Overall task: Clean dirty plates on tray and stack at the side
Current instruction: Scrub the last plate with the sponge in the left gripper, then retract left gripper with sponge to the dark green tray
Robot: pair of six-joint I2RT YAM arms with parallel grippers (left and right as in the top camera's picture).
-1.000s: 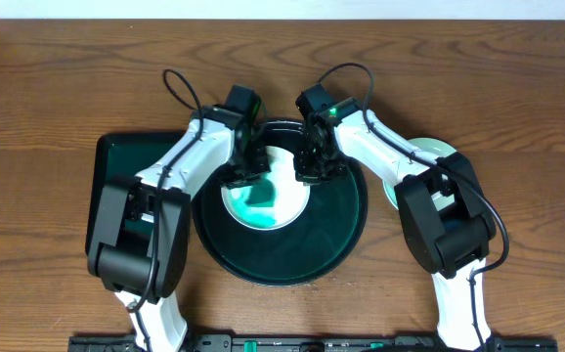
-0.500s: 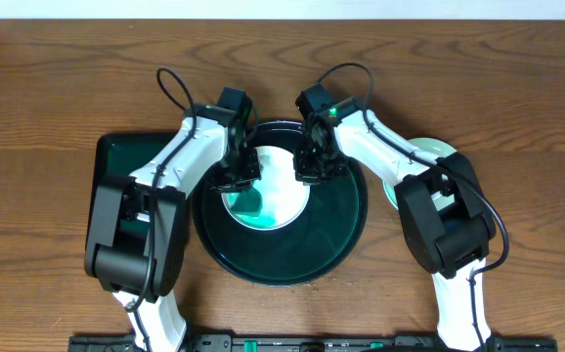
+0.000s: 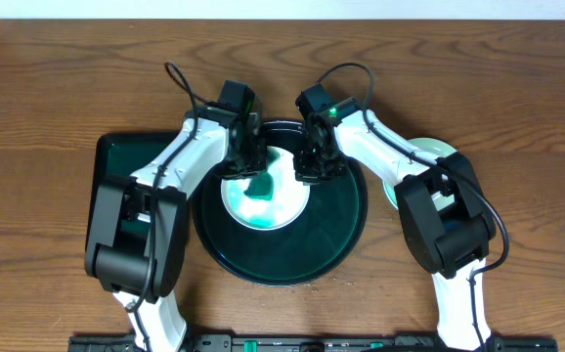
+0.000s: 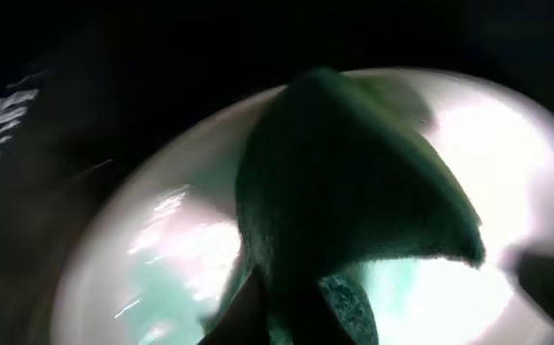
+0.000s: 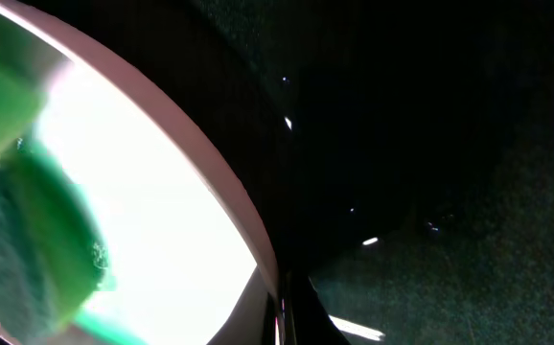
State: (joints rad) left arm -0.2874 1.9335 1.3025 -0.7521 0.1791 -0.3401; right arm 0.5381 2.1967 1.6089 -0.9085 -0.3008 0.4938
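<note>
left tool (image 3: 248, 166): over the upper left part of the plate, closed on the sponge; left wrist view is blurred but shows the sponge filling the space right in front of the tool
sponge (image 3: 258, 190): teal-green, lying on the plate, left of its centre; dark green wedge in the left wrist view (image 4: 354, 182)
plate (image 3: 288, 192): white with mint tint, inside the tray, toward its upper left; green smear on it under and around the sponge
tray (image 3: 333, 227): large round black one, centre of the worktop (image 3: 67, 88), between the two arms
right tool (image 3: 314, 168): at the plate's right rim, low on the tray; cannot tell how wide it stands, right wrist view shows only the pale rim (image 5: 152, 192) against the black tray floor (image 5: 430, 144) and the green sponge at the left edge
second plate (image 3: 437, 149): on the worktop right of the tray, partly under the right arm
green tray (image 3: 116, 161): rectangular, left of the black tray, partly under the left arm
change vs earlier frames: left tool and sponge now sit higher and nearer the plate's centre than half a second ago, when they were toward the lower left of the plate; right tool, plate and tray unmoved
</note>
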